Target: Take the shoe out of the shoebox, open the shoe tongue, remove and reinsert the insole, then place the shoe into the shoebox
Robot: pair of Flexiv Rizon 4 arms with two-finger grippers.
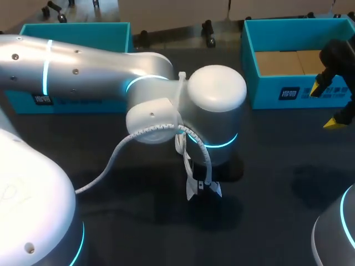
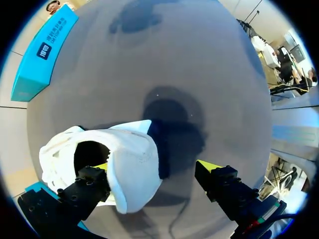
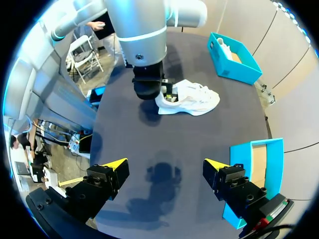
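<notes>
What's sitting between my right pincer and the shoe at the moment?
Nothing. In the right wrist view, only bare dark table, with the pincer's shadow on it, lies between the right pincer and the white shoe.

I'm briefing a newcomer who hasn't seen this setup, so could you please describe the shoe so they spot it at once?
On the dark table, follow the left arm to the middle, where it points down. The shoe lies under the left gripper, with one finger inside its opening. It is white and laced, whereas the boxes at the back are teal.
</notes>
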